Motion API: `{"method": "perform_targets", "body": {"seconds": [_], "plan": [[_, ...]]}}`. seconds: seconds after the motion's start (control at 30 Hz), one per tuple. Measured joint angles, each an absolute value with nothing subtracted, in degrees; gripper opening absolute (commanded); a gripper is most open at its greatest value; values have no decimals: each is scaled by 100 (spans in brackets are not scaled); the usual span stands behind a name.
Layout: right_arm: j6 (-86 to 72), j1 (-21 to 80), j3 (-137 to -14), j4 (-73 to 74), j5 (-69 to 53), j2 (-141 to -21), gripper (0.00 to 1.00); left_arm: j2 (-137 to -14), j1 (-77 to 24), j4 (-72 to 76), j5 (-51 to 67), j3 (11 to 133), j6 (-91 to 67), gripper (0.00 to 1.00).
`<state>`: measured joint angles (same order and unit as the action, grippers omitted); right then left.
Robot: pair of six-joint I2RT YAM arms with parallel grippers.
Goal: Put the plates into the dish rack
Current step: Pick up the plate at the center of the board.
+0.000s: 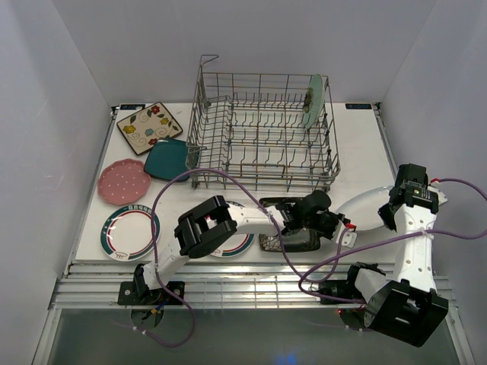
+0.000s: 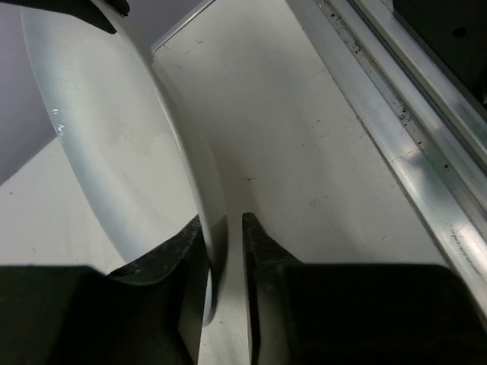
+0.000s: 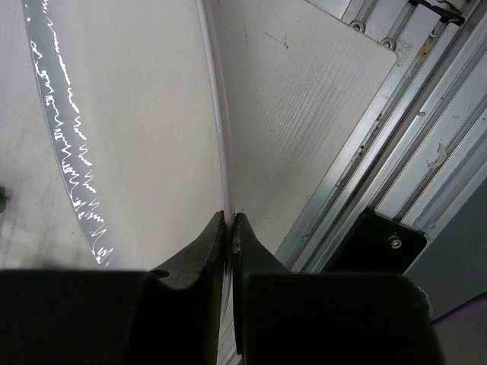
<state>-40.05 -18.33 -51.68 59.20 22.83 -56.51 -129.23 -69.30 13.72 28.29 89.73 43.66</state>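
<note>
Rack: grey wire dish rack (image 1: 228,125), rectangular, tall sides, upright tines; stands at the far middle of the white table (image 1: 365,144).
In rack: one mint plate (image 1: 313,100), round and glossy, on edge in the far right corner.
Left of rack: cream flowered plate (image 1: 150,124), square; teal plate (image 1: 169,158), square, its corner touching the rack's left wall.
Near-left of rack: pink dotted plate (image 1: 124,182), scalloped round; green-rimmed plate (image 1: 131,232), white centre.
In front of rack: second green-rimmed plate (image 1: 237,242) and a black plate (image 1: 293,243), square, both partly hidden under the left arm.
White plate (image 1: 369,207): plain, round, smooth glaze, near-right of the rack, held tilted between the two grippers.
Left gripper (image 1: 346,230): at the plate's left edge.
Left wrist view: left gripper (image 2: 223,220) straddles the thin rim of the white plate (image 2: 114,137); jaws partly apart, one finger against the plate, a sliver of table showing at the other.
Right gripper (image 1: 389,213): at the plate's right edge.
Right wrist view: right gripper (image 3: 228,219) pinched tight on the rim of the white plate (image 3: 137,114); squiggly glare on the glaze.
Wrist views: ribbed aluminium rail (image 2: 426,152) along the table edge, scuffed tabletop.
Top view only: rack, other plates.
</note>
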Motion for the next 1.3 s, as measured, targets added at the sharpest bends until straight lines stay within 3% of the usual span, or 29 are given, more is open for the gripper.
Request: {"method": "perform_targets", "body": {"seconds": [0.27,1.3], "plan": [[-4005,-1806,-5210,5986,2353,-5734,8,-12923,-6960,1417,2703,8973,4458,0],[-3699,-1704,-6473,6779,2617,-6060,8,-12840,-7262,2324,1837,8884,4486,0]]}}
